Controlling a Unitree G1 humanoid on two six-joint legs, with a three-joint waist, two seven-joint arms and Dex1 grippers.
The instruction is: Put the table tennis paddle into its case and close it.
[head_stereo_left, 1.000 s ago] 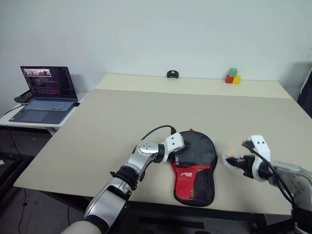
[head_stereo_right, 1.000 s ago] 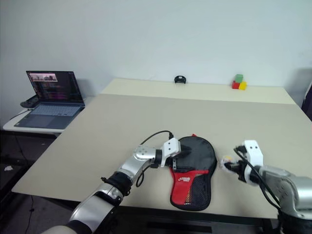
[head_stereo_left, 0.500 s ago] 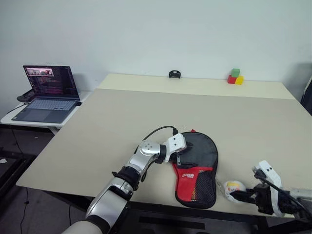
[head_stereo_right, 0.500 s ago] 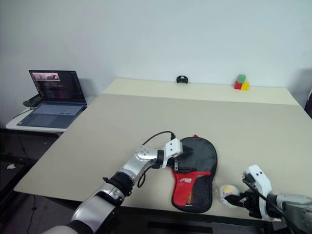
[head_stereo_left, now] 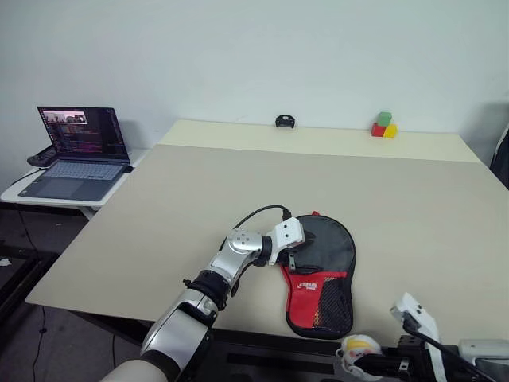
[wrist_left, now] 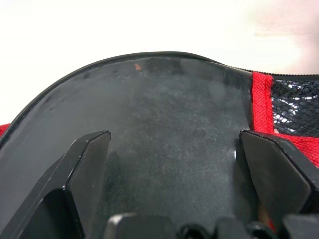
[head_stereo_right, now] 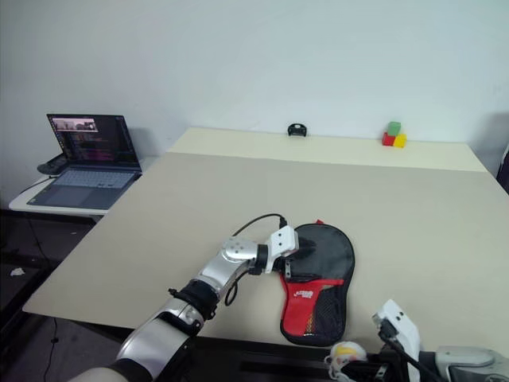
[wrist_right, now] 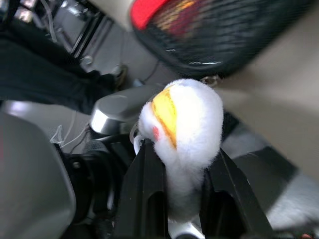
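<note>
The case [head_stereo_left: 320, 274] lies flat near the front edge of the table [head_stereo_left: 199, 199], round black end pointing to 12 o'clock, red panel and mesh pocket toward 6 o'clock, with a white logo on the red. Whether the paddle is inside cannot be told; no bat shows apart from the cover.

The left gripper [head_stereo_left: 291, 253] sits at the case's 9 o'clock edge, where black meets red. From the head views its fingers are hard to read. The left wrist view settles it: the two black fingers [wrist_left: 87, 164] stand spread wide, released, with the smooth black fabric filling the space between them and the red trim and mesh off to one side.

The right gripper [head_stereo_left: 367, 364] hangs at about 5 o'clock from the case, below the table's front edge. It is clenched on a small white fluffy toy [wrist_right: 182, 134] with a yellow patch. The right wrist view shows the plush squeezed between the fingers, with the case's mesh end beyond it.

Farther out, a small black object [head_stereo_left: 283, 122] sits at 12 o'clock by the far edge, coloured blocks [head_stereo_left: 382, 126] at 1 o'clock, and an open laptop [head_stereo_left: 75, 151] on a side table at 10 o'clock.
</note>
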